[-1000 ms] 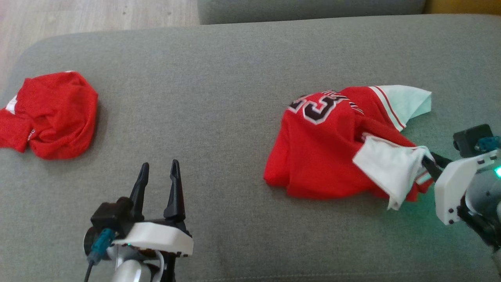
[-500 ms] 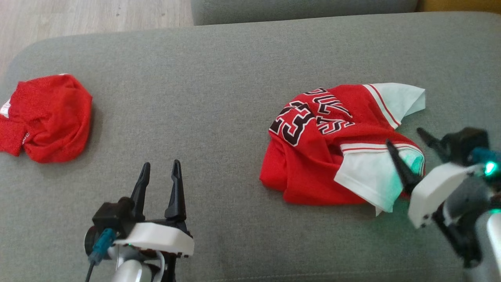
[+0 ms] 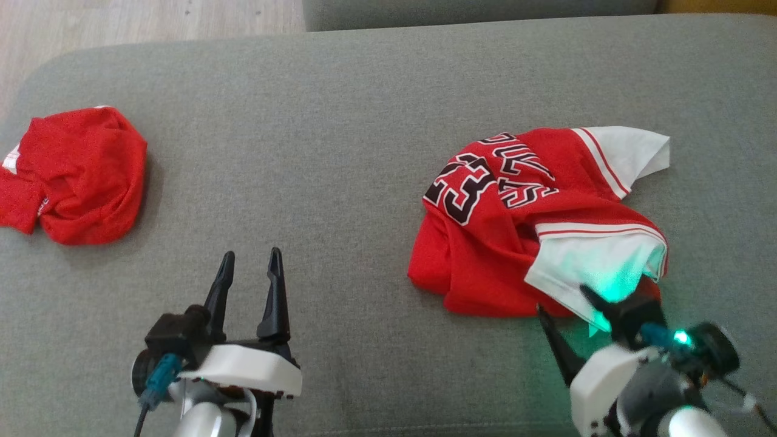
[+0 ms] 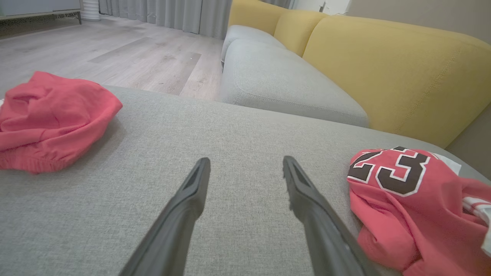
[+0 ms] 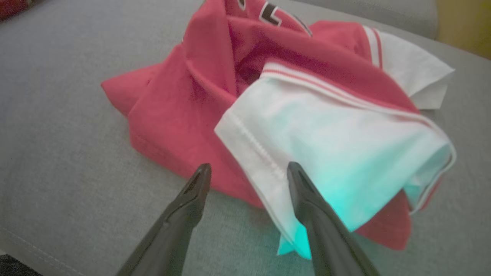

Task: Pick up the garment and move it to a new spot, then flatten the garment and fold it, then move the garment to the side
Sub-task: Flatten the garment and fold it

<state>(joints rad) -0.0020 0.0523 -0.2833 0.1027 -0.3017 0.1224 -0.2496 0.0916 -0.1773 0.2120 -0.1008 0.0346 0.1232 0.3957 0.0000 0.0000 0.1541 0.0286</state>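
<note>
1. The garment (image 3: 504, 243) is a red shirt with a big 23 on it. It lies in a messy heap on the right half of the grey cushion (image 3: 340, 121), nearer the front edge than the back edge.
2. The right gripper (image 3: 562, 300) is by the front edge, and the heap is just ahead of it. Its jaws are spread wide and hold nothing.
3. One white sleeve (image 3: 595, 267) sticks out toward those jaws. One finger tip is at the sleeve's hem (I cannot tell if it touches).
4. The heap looks longest from its front left end up toward the back right corner.
5. The left gripper (image 3: 251, 254) waits by the left part of the front edge, well apart from the shirt. Its jaws are wide apart too, and nothing is in them.
6. So the right arm is the near one, and I think the next grab belongs to it.
7. The cushion also carries another red cloth (image 3: 79, 176), bunched up at the left edge.
</note>
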